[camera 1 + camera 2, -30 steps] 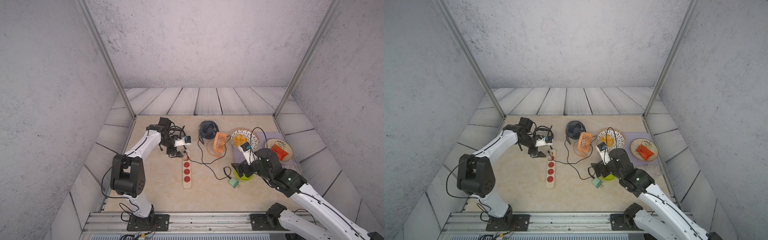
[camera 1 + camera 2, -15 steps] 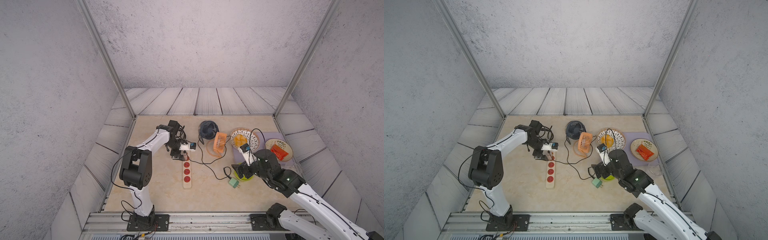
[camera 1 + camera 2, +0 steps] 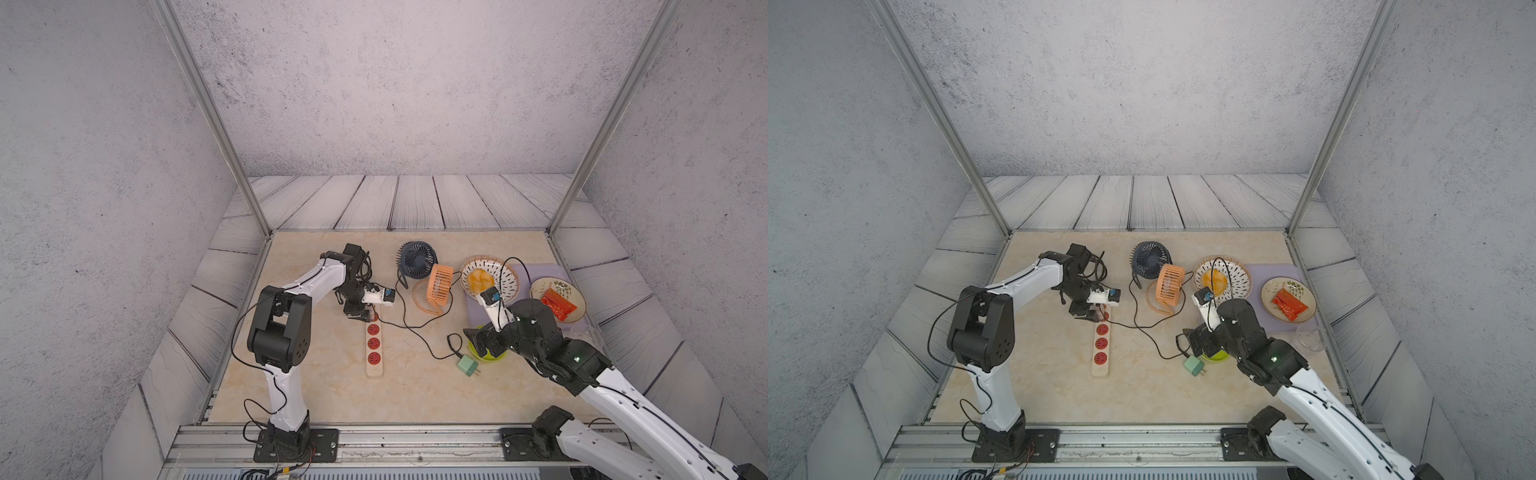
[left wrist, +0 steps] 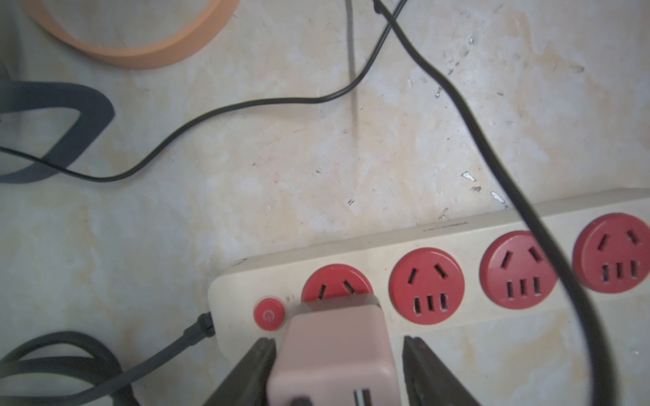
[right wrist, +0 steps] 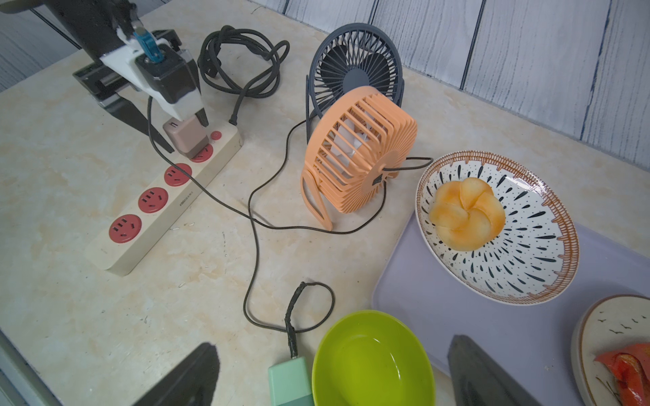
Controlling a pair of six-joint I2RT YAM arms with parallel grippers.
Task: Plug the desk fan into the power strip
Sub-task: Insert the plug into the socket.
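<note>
The cream power strip (image 3: 374, 349) (image 3: 1101, 353) (image 5: 197, 189) lies mid-table with red sockets. A pink adapter (image 4: 337, 344) (image 5: 186, 135) stands in the socket beside the strip's red button (image 4: 269, 314). Its cord leads to the orange desk fan (image 3: 439, 284) (image 5: 358, 154). My left gripper (image 4: 337, 339) (image 3: 361, 313) straddles the adapter. Both fingers stand a little off it. A dark blue fan (image 3: 417, 258) (image 5: 355, 59) is corded to a green adapter (image 3: 467, 365) (image 5: 290, 381) lying on the table. My right gripper (image 5: 332, 344) (image 3: 478, 336) hangs open above a lime bowl (image 5: 373, 362).
The strip's coiled black cord (image 5: 242, 63) lies behind the strip. A patterned dish (image 5: 562, 218) with a bun and a plate (image 3: 577, 309) with red food sit on a lilac mat (image 5: 439, 298) at the right. A clear glass (image 3: 1308, 336) stands near the right edge.
My left arm has brought its gripper down over the strip's button end, and its jaws have narrowed around the pink adapter. The right arm has barely moved.
</note>
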